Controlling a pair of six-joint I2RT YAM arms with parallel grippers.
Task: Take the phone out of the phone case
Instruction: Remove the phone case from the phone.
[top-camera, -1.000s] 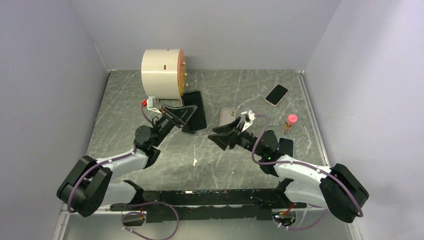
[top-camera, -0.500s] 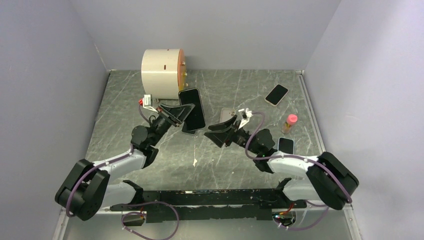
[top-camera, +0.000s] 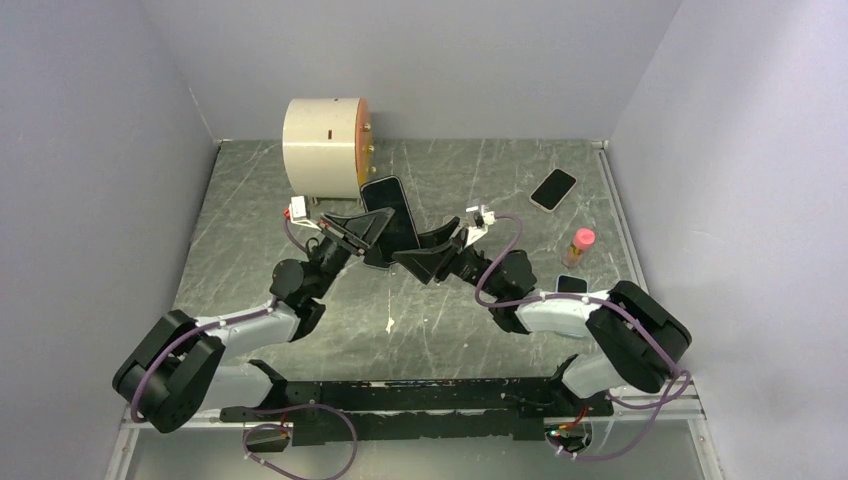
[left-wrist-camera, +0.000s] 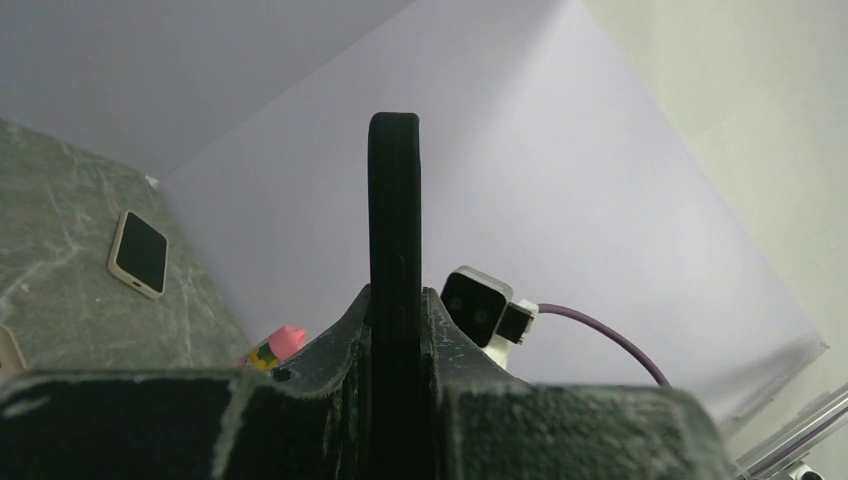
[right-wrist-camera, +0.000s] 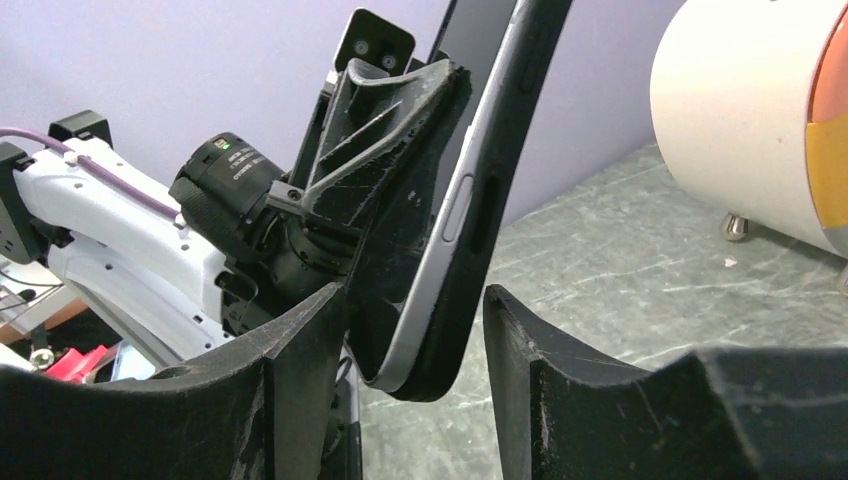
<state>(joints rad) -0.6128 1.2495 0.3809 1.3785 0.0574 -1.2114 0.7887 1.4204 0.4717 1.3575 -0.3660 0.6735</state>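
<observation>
From the overhead feed the grey marbled table (top-camera: 240, 230) filled the view, walled in on three sides. The biggest thing on it was the white drum (top-camera: 322, 145), lying on its side at 11 o'clock.

The left arm reached in from 7 o'clock. Its left gripper (top-camera: 365, 230) was clamped on the phone (top-camera: 388, 203), holding it up off the table just toward 12 o'clock from centre. On the left wrist feed the phone stood edge-on and upright, with a finger pressed to each face.

The right arm came in from 4 o'clock. The right gripper (right-wrist-camera: 415, 300) had its jaws parted, straddling the phone's lower corner. I could see daylight between the right-hand finger and the phone case (right-wrist-camera: 510, 130), so I saw no grip there.

The phone was still seated in the black case (its grey side edge and a button showed beside the case's rim on the right wrist feed).

A second, loose phone (top-camera: 553, 189) lay flat at 1 o'clock. A small pink-capped bottle (top-camera: 579, 245) stood near 3 o'clock.
</observation>
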